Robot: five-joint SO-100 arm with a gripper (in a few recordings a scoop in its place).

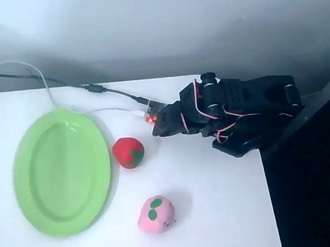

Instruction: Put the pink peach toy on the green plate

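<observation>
One pink peach toy leaves-up on table | green plate long axis vertical | gripper state unclear

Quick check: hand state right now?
Hand: reaching out left over the table, holding nothing; open or shut cannot be told in the overhead view.

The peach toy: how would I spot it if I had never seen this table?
Find the big green plate on the left of the white table in the overhead view. Just off its lower right rim lies the peach toy, nearer the bottom edge than the red toy. It is pale pink with two dark green leaf patches, while its neighbour is red.
</observation>
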